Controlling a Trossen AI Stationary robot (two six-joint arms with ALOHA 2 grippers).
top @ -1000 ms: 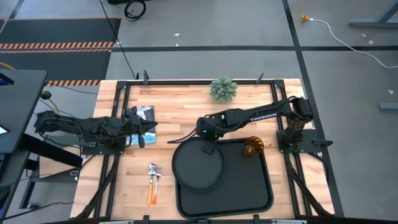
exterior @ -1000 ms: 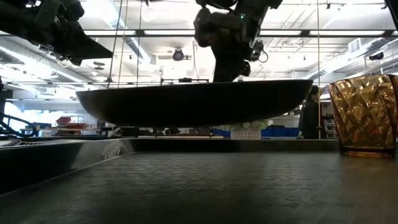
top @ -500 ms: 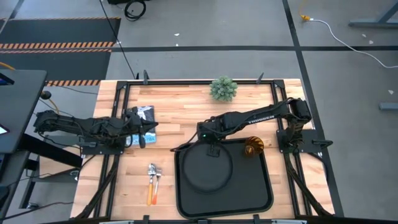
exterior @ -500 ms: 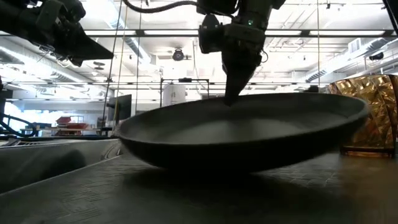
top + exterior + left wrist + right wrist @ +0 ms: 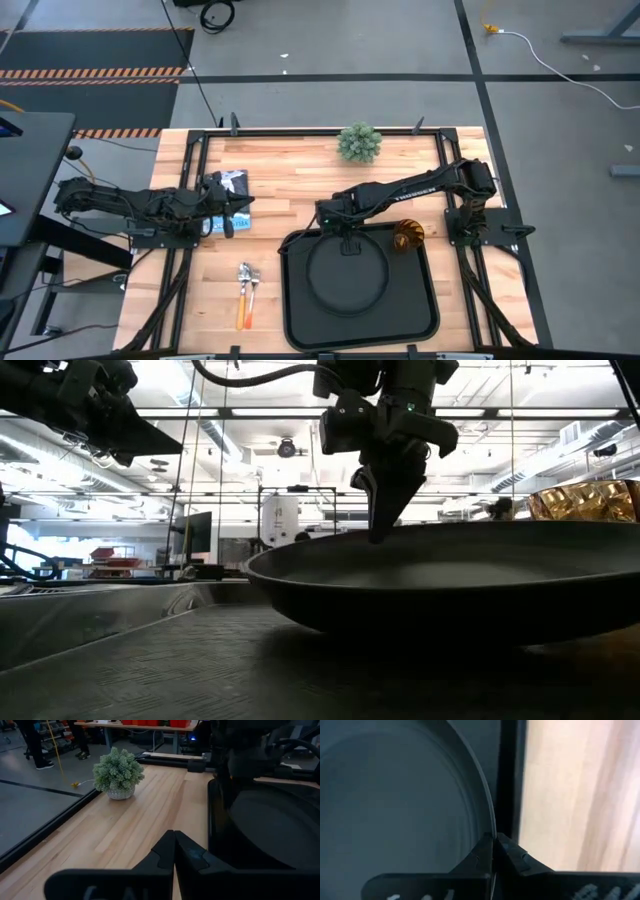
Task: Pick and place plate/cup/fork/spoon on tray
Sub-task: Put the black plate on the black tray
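Since a second ago, one round flat black plate (image 5: 347, 277) has been lowered from mid-air onto one large black rectangular tray (image 5: 426, 312) and lies flat inside it. One right gripper (image 5: 346, 241) pinches the plate's far rim, fingers closed on it. One translucent amber faceted cup (image 5: 406, 236) stands in the tray's corner. One orange-handled fork (image 5: 253, 293) and one orange-handled spoon (image 5: 243, 295) lie side by side on the wooden bench (image 5: 290, 190). One left gripper (image 5: 232, 213) hangs closed and empty.

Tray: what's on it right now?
The plate and the cup sit on the tray. The right gripper still pinches the plate's rim. The tray floor under the plate is hidden.
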